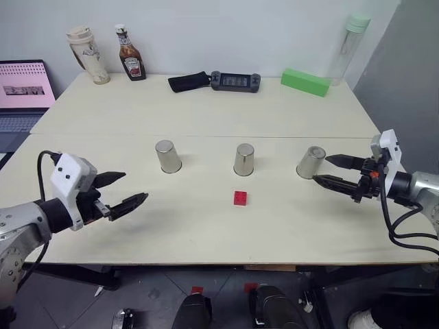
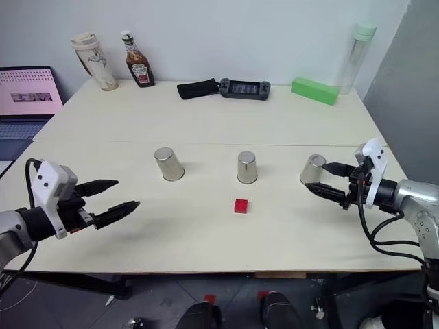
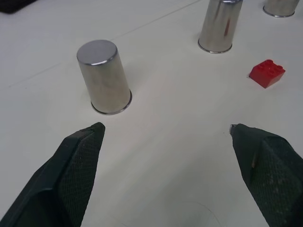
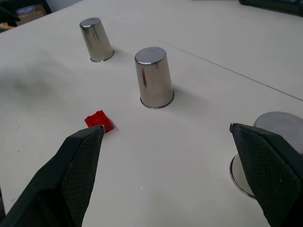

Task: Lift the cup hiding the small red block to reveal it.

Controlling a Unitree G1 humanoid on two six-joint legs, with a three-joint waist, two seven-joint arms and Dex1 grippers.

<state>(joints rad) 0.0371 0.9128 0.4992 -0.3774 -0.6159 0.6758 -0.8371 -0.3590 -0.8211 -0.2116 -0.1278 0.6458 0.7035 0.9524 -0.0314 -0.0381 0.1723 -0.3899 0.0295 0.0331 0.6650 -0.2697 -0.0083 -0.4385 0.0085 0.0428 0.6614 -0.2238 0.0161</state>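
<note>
- Left tool (image 1: 127, 190) hovers low over the near bench (image 1: 206, 236), fingers apart and empty, well apart from the left cup (image 1: 167, 155).
- Block (image 1: 241, 198) lies bare just in front of the middle cup (image 1: 244, 159); no cup covers it, so nothing looks hidden yet.
- Right tool (image 1: 333, 170), fingers wide and empty, sits just beside the right cup (image 1: 311, 162); next move, I judge, waits on the block being covered.

Count, head views:
- Cups: 3, upside down in a row mid-frame: left cup (image 1: 167, 156), middle cup (image 1: 243, 160), right cup (image 1: 311, 162).
- Red block (image 1: 240, 198): 1, lower centre.
- Top edge: tumbler (image 1: 88, 55) 1, ketchup (image 1: 130, 54) 1, controller (image 1: 235, 81) 1, green box (image 1: 306, 81) 1, clear bottle (image 1: 348, 46) 1.
- Laptop (image 1: 22, 92): 1, upper left.
</note>
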